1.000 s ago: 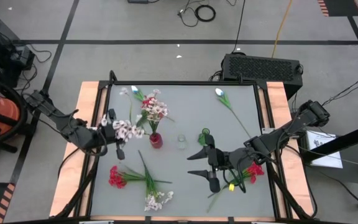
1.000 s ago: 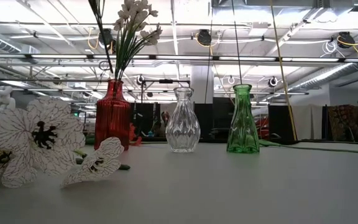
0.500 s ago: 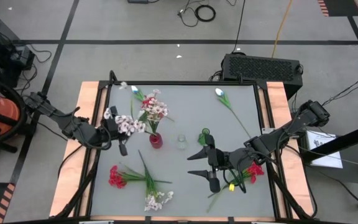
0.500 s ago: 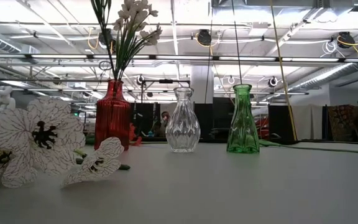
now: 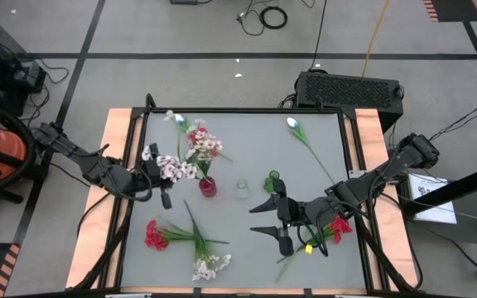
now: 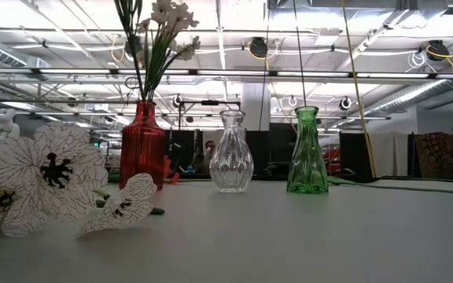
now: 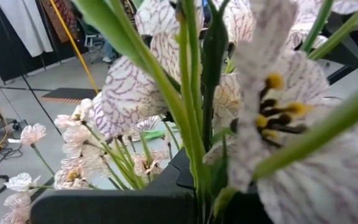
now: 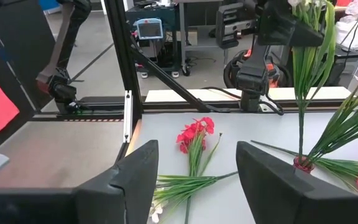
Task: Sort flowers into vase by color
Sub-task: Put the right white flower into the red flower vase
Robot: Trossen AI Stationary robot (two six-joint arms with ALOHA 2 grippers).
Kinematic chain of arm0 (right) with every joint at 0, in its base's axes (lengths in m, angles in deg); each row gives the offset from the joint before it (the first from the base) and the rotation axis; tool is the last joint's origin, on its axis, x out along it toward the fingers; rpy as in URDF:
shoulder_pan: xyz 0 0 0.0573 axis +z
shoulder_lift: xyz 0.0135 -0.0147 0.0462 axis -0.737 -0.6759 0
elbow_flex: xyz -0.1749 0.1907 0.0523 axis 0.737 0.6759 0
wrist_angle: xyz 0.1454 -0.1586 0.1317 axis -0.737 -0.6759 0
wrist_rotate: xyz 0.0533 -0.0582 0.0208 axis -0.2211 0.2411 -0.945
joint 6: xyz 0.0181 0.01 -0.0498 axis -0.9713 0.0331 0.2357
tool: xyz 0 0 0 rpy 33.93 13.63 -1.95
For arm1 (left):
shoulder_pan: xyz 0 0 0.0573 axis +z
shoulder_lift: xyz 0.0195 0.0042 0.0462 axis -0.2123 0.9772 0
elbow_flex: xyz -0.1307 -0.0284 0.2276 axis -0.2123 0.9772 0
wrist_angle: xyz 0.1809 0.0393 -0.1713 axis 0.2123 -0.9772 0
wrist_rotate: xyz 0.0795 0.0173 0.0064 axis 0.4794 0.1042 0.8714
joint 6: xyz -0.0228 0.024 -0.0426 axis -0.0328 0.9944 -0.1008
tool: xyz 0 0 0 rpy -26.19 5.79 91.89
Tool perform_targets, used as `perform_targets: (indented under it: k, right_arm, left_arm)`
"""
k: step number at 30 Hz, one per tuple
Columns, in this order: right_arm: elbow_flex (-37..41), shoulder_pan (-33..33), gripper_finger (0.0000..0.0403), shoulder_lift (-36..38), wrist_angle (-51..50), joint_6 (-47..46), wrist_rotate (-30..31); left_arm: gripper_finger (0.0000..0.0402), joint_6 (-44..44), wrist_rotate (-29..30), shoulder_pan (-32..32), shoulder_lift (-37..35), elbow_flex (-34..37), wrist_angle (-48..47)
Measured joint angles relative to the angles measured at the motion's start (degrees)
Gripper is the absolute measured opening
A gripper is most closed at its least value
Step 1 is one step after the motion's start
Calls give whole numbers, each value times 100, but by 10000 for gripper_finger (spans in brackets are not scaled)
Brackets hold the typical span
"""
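Note:
My left gripper (image 5: 161, 180) is shut on a pinkish-white sprig (image 5: 172, 168), just left of the red vase (image 5: 208, 187). That vase stands upright and holds another pinkish-white sprig (image 5: 204, 145) by its stem. The clear vase (image 5: 243, 189) and the green vase (image 5: 272, 180) stand in a row to its right. My right gripper (image 5: 277, 220) is open and hovers near the green vase, on its near side. On the table lie a red sprig (image 5: 154, 234), a pinkish-white sprig (image 5: 210, 266), a white bud (image 5: 292, 124) and a second red sprig (image 5: 338, 225). My left gripper pinches the pinkish-white sprig by its green stems (image 7: 196, 163), which pass up between the two fingers. The veined blossoms (image 7: 272, 93) stand beyond the fingers. The sprig is lifted clear of the table. The fingers hide the lower stem.
Another white bud with a leaf (image 5: 178, 122) lies near the table's far left corner. Wooden rails (image 5: 119, 157) and a black frame border the grey table. A black box (image 5: 348, 89) sits beyond the far edge. In the low view, large veined blossoms (image 6: 46, 177) lie close to the camera.
My left gripper has carried the sprig a short way toward the far edge and right, toward the red vase. The blossoms now sit closer to the sprig in that vase, whose flowers have leaned slightly in the low view. My right arm has kept still.

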Motion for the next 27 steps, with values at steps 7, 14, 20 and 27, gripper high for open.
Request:
perform_targets:
  k: [7, 14, 20, 27]
  right_arm:
    - [0, 1, 208, 0, 0, 1, -1]
    - [0, 0, 208, 0, 0, 0, -1]
    - [0, 0, 208, 0, -7, -2, -1]
    - [0, 0, 208, 0, -27, -11, -3]
  left_arm:
    - [22, -15, 36, 199, 141, 0, -78]
    - [45, -59, -42, 486, 435, 0, -121]
    - [93, -111, -157, 560, 608, 0, -183]
    - [142, -157, -166, 557, 605, 0, -356]
